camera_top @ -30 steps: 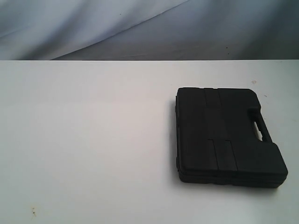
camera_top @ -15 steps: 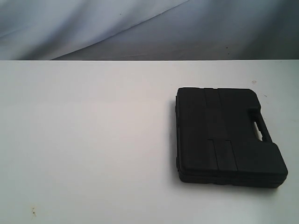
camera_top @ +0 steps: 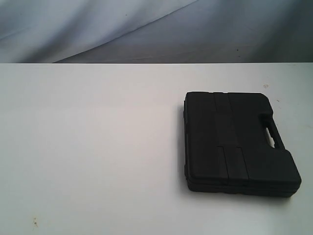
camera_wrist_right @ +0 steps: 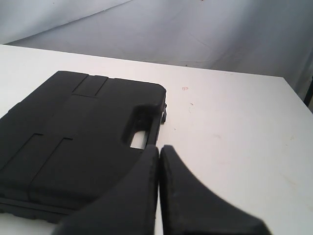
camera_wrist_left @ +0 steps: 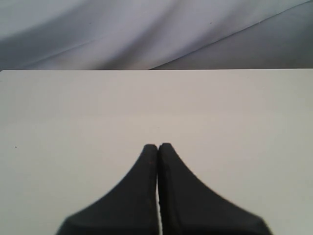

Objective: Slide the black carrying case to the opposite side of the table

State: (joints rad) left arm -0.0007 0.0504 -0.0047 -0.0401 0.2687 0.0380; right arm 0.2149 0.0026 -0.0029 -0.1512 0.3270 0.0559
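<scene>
The flat matte black case [camera_top: 237,142] lies on the right half of the white table [camera_top: 98,147], its cut-out handle slot [camera_top: 270,135] along its right edge. Neither arm shows in the exterior view. In the right wrist view the case [camera_wrist_right: 73,142] fills one side, and my right gripper [camera_wrist_right: 159,148] is shut, empty, its tips close to the handle slot [camera_wrist_right: 139,139]; contact cannot be told. My left gripper [camera_wrist_left: 158,146] is shut over bare tabletop [camera_wrist_left: 73,122], with no case in its view.
A grey-blue draped cloth [camera_top: 146,29] hangs behind the table's far edge. Small specks mark the tabletop near the front left [camera_top: 34,223] and beside the case's far right corner [camera_top: 266,86]. The table's right edge [camera_wrist_right: 298,93] runs well away from the case.
</scene>
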